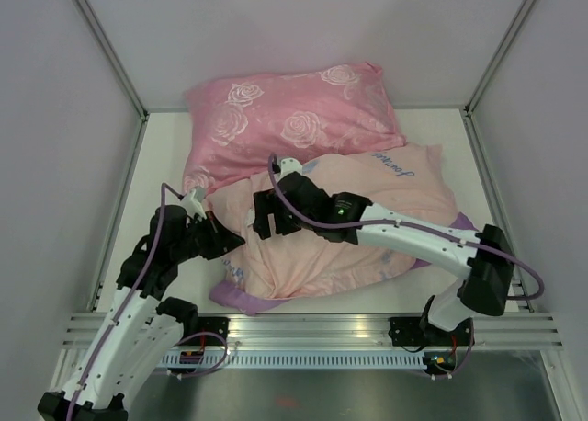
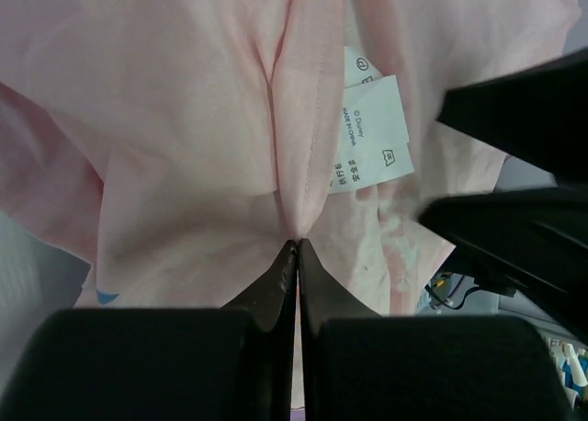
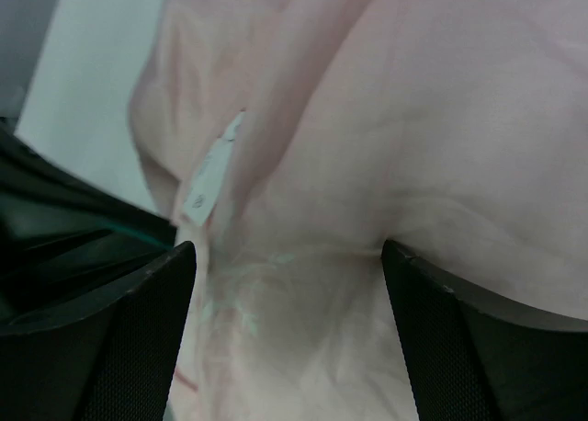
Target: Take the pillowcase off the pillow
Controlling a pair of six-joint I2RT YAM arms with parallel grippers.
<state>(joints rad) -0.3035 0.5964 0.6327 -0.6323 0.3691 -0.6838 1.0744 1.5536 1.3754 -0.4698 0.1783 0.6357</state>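
The pillowcase [image 1: 404, 177] lies inside out in the middle of the table, pale pink with purple edges [image 1: 241, 300], bulging over whatever fills it. The pillow is in view behind it. My left gripper [image 1: 220, 240] is at the case's left end, shut on a pinched fold of the fabric [image 2: 297, 244] just below a white care label [image 2: 367, 118]. My right gripper [image 1: 266, 217] is close beside it, just above the pillowcase [image 3: 367, 145]. It stands open [image 3: 287, 256], the cloth lying beyond its wide-spread fingers [image 3: 138, 338].
A pink rose-patterned pillow [image 1: 294, 118] lies behind the pillowcase, touching it. Grey walls and metal frame posts [image 1: 110, 58] enclose the white table [image 1: 165, 154] on three sides. The right arm [image 1: 423, 242] stretches across the case from the right.
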